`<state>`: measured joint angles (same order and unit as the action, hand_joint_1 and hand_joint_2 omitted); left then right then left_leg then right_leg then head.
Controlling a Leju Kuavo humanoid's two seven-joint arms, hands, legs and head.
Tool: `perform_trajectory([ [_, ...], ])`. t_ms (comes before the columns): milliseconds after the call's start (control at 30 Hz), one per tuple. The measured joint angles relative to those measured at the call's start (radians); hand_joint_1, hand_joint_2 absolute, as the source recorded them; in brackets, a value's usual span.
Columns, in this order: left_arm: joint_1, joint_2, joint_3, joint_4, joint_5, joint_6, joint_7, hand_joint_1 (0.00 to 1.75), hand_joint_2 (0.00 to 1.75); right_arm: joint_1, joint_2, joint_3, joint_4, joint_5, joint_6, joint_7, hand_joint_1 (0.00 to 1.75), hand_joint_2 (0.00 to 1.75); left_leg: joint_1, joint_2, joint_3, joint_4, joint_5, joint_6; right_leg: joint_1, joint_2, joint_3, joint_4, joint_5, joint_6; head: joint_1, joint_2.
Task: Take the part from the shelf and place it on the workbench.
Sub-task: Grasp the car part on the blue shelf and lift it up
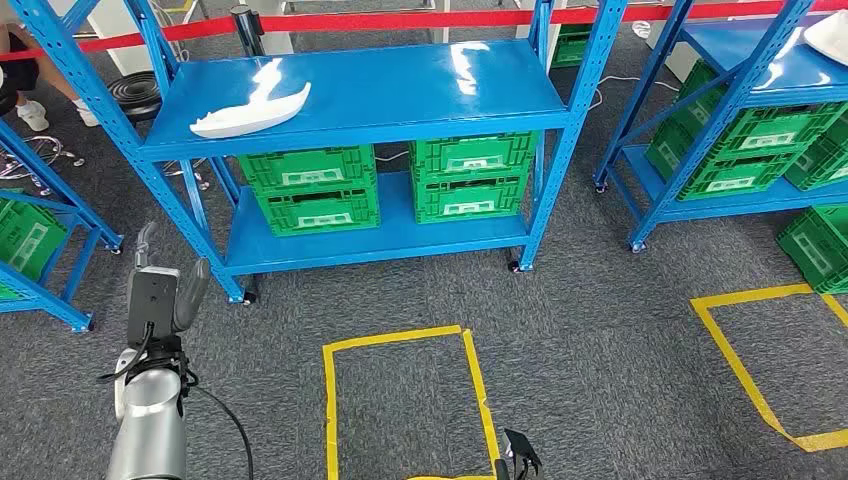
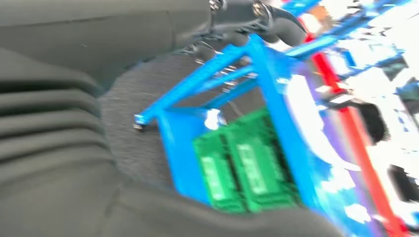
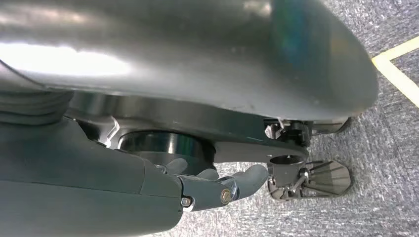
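So the left hand [image 1: 160, 290] is raised, fingers apart and empty; the right hand [image 3: 217, 190] hangs low, fingers loosely apart, empty too. The white part [image 1: 250, 110] lies well ahead on the shelf [image 1: 400, 85]. This looks like the approach; next it must reach forward and grasp.

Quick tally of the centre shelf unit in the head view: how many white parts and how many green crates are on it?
White part: 1, on the top shelf.
Green crates: 4, in two stacks of two on the lower shelf.
Total: 5.
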<state>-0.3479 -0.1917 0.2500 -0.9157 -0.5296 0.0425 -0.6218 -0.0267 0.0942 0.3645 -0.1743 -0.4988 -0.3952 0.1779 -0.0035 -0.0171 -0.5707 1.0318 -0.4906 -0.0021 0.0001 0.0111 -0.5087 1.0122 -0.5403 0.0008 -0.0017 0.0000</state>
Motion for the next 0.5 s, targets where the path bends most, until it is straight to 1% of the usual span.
perform_trajectory([
  [100, 0.016, 0.004, -0.044, -0.056, 0.031, 0.007, 0.006, 0.00, 0.00, 0.000, 0.001, 0.008, 0.000, 0.009, 0.000, 0.012, 0.00, 0.00, 0.000, 0.000, 0.000, 0.000, 0.000, 0.000, 0.000, 0.000, 0.000, 0.000, 0.000, 0.000, 0.000, 0.000],
  [267, 0.061, 0.015, -0.136, -0.186, 0.085, 0.036, 0.029, 0.00, 0.00, -0.001, 0.002, 0.047, 0.001, 0.054, 0.007, 0.066, 0.00, 0.00, 0.000, -0.001, 0.000, 0.000, 0.000, 0.000, 0.000, -0.001, 0.000, 0.000, 0.000, 0.000, 0.000, 0.000],
  [500, 0.135, 0.034, -0.259, -0.347, 0.146, 0.080, 0.058, 0.00, 0.00, -0.005, 0.002, 0.093, 0.005, 0.102, 0.029, 0.090, 0.00, 0.00, 0.000, -0.001, 0.000, 0.000, 0.000, 0.000, 0.000, -0.001, 0.000, 0.000, 0.000, 0.000, 0.000, 0.000],
])
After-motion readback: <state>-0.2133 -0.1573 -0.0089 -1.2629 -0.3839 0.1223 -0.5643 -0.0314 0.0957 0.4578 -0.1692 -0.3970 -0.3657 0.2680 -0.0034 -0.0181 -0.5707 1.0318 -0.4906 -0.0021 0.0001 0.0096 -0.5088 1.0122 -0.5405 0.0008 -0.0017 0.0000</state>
